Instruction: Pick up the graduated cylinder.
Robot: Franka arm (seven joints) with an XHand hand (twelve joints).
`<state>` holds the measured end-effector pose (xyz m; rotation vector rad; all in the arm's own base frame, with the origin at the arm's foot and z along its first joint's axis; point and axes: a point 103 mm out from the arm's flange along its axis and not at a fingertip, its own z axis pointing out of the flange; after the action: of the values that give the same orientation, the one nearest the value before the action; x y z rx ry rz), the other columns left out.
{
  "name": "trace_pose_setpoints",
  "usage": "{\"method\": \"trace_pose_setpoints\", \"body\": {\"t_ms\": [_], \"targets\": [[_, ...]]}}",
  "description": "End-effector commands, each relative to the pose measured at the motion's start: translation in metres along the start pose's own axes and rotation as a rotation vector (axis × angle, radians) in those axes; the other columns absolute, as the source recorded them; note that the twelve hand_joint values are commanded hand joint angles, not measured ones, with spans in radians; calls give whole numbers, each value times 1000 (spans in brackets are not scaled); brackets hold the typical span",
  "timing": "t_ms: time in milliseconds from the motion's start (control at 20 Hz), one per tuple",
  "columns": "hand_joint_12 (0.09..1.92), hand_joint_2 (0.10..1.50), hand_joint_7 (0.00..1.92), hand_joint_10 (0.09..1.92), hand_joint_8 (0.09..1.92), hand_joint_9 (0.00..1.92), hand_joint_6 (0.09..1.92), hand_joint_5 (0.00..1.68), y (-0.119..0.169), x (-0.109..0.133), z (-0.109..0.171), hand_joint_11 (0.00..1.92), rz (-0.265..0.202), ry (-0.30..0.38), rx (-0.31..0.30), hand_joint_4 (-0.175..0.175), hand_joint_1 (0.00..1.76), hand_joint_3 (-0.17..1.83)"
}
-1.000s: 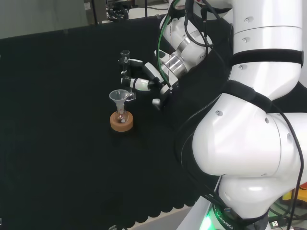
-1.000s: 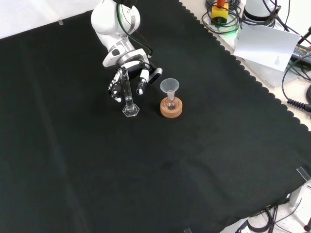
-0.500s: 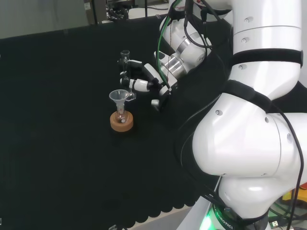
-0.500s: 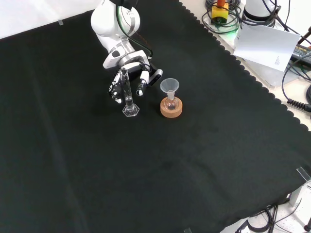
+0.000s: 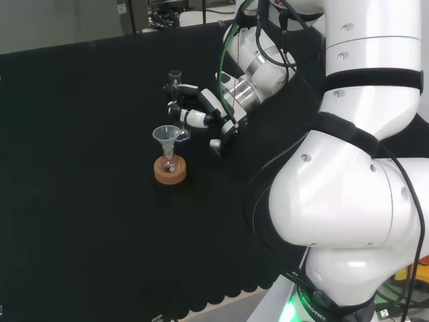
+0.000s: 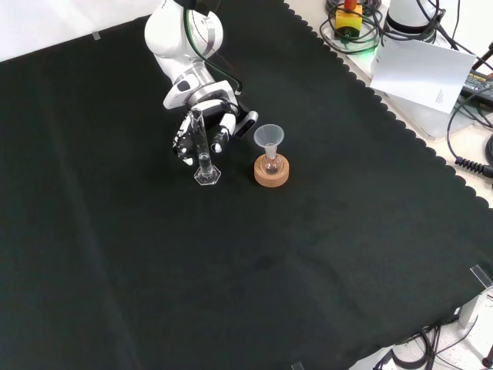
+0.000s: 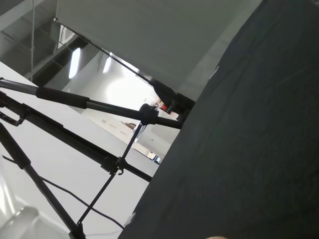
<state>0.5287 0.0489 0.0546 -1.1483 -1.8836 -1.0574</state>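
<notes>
— Fingers (image 6: 218, 139) were spread on either side of the graduated cylinder (image 6: 202, 150), weren't they? What was the hand (image 6: 202, 123) doing there?

— It was set behind the tube, as the front view showed it, with the fingers reaching down on both sides of the glass. They were curved toward it but, as far as I could judge, not yet closed on it, so the hand held nothing.

— And where did the cylinder stand?

— Upright on its own clear foot on the black table (image 6: 323, 254), just to the left of the cork ring (image 6: 273, 174) in the front view. That ring carried a small flask with a funnel (image 6: 269, 137) in its neck.

— Why approach from the side and not from above?

— A tall thin tube is best caught round its middle, I think. Coming in level also kept the fingers away from the funnel, which stood close by and would likely tip at a knock.

— Was the cylinder off the cloth?

— No, its foot looked flat on the table.
</notes>
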Motion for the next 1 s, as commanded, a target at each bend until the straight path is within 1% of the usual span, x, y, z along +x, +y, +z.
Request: {"method": "trace_pose_setpoints", "body": {"t_ms": [50,200,300,550,800,1000], "targets": [[1156,1146,609,369,536,886,280,705,0,-1,1,610,0,2,-10,30,1028,-175],[1128,1236,650,344,569,936,472,679,0,-1,0,657,9,-3,-20,34,1058,-175],[1112,1281,674,344,606,953,554,672,0,0,-1,687,12,-19,-25,35,1082,-175],[1076,1326,687,361,676,967,650,664,1,4,-6,751,10,-82,-23,28,1123,-175],[1060,1335,689,373,705,973,676,653,2,9,-16,778,-2,-155,19,17,1143,-175],[1043,1336,704,383,725,996,692,661,4,15,-25,818,-11,-232,98,1,1151,-175]]}}
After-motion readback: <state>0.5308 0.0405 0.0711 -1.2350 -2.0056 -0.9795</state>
